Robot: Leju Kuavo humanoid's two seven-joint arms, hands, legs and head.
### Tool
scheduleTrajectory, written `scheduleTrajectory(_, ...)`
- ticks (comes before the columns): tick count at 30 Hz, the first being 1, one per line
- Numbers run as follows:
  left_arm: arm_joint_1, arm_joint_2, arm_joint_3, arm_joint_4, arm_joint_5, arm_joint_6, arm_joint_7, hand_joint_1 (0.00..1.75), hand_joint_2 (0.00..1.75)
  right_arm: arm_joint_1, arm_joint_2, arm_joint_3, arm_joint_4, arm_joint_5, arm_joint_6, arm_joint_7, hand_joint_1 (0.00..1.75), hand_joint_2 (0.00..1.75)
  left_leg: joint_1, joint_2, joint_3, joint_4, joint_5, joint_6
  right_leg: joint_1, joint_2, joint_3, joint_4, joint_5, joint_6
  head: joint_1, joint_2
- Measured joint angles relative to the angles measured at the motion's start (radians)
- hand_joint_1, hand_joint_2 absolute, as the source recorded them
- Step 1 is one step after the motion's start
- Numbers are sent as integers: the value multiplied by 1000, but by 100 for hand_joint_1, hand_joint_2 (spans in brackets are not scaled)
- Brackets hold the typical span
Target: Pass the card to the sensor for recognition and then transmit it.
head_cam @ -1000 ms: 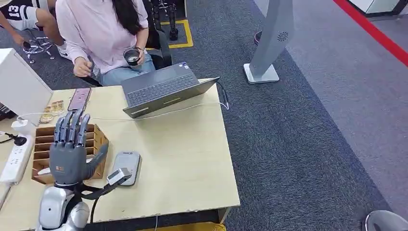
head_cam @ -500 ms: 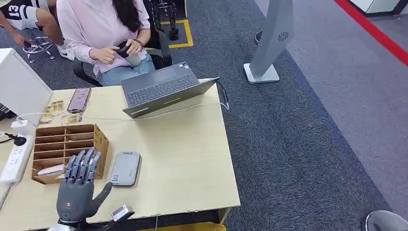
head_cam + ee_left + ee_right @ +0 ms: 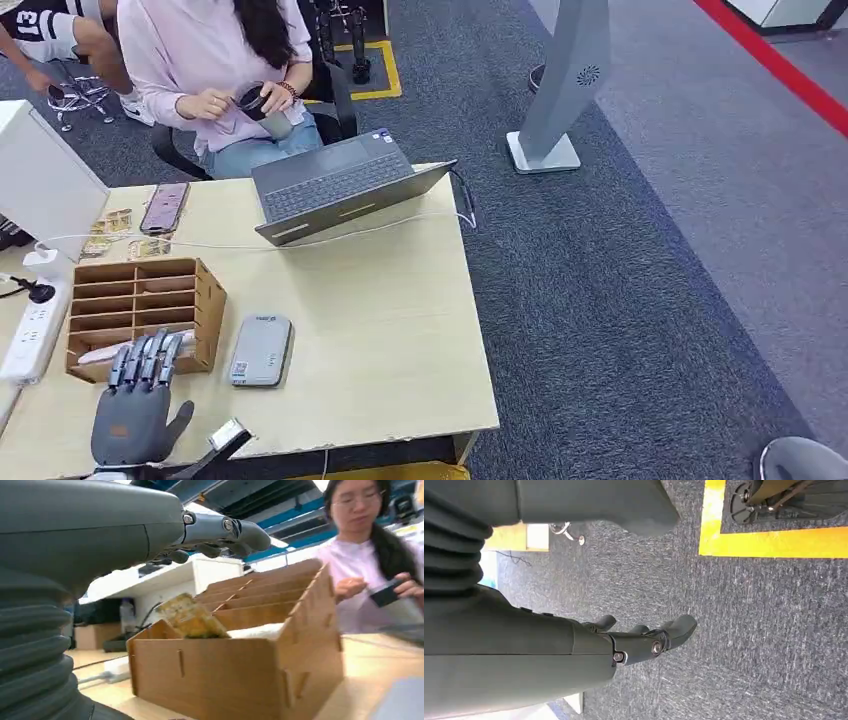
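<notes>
Since drawing back from above the rack (image 3: 140,300) toward the worktop (image 3: 380,330) edge, the left hand (image 3: 135,405) is spread and empty, the card (image 3: 192,620) evidently still to be picked.

The left robot hand (image 3: 133,410) hovers open, fingers straight, at the near end of the wooden rack (image 3: 143,312) on the counter (image 3: 390,330). A gold-yellow card (image 3: 100,352) leans in the rack's nearest slot. The grey sensor (image 3: 261,349) lies just right of the rack, a laptop (image 3: 335,182) beyond it.
</notes>
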Motion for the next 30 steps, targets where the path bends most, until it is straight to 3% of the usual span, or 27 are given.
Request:
scheduleTrajectory(8,-80,-1,32,108,-5,0,-3,0,175,-1,0,7,0,3,8,6,0,175,0,0,0,0,0,0,0,0,0,0,0,0,0,0)
scheduleTrajectory(30,-117,-2,41,174,10,30,-10,0,175,0,0,29,0,-3,12,5,0,175,0,0,0,0,0,0,0,0,0,0,0,0,0,0)
